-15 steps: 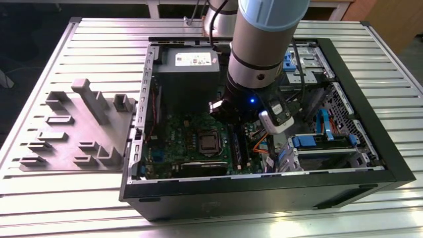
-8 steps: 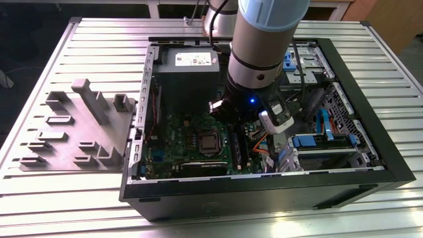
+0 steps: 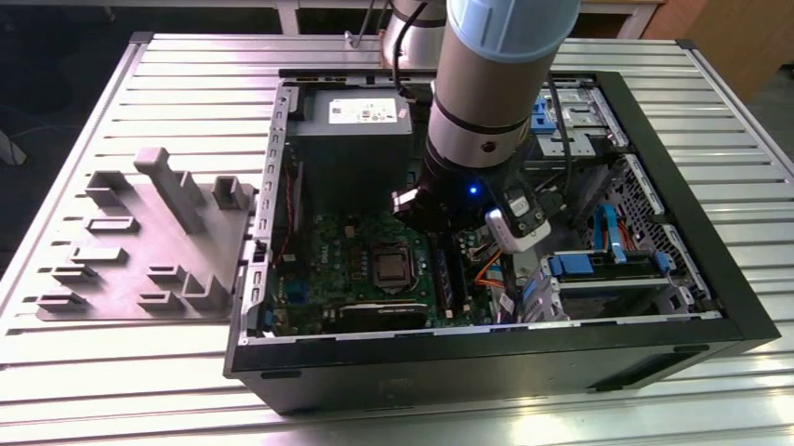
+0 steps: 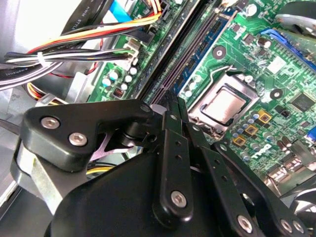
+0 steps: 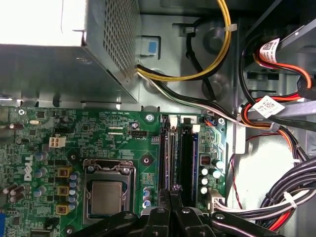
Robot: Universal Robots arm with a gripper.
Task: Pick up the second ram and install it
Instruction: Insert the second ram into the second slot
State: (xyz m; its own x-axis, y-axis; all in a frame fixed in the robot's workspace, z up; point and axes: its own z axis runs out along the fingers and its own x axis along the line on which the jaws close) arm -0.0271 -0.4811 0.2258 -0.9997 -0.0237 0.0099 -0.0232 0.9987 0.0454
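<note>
gripper (image 4: 173, 106): lowered inside the open computer case (image 3: 694, 279), over the memory slots (image 5: 178, 153); fingers drawn together on a thin dark edge, taken to be the second ram (image 4: 170, 98).
second ram: upright between the fingertips, just above or entering a slot beside the processor socket (image 5: 106, 195); contact with the slot cannot be told.
step in hand: judged installation, stick aligned along the slot.
next move calls for: straight, even downward pressure, stick kept parallel to the slot.
holder tray (image 3: 137, 242): on the bench beside the case, apart.
</note>
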